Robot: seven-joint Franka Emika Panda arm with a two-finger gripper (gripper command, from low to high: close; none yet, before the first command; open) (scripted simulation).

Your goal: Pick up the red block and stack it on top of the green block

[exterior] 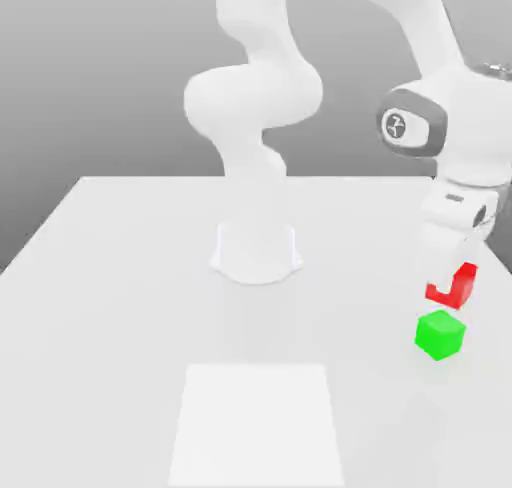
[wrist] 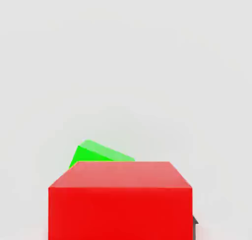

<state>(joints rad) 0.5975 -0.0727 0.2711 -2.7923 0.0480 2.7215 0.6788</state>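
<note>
We have the pincer [exterior: 455,276] clamped on the red block [exterior: 453,286], carried clear of the desk [exterior: 120,276]. The green block [exterior: 440,335] sits just beneath the pincer, a little off to one side (in the hand view its corner [wrist: 98,153] peeks out past the red block [wrist: 119,199]). If we release now, we judge the red block could land on an edge, tip, or nudge the green one away.

I see a plain white bench [exterior: 120,276] w/ a brighter white rectangle [exterior: 257,424] near its front, grey bkgd behind.
</note>
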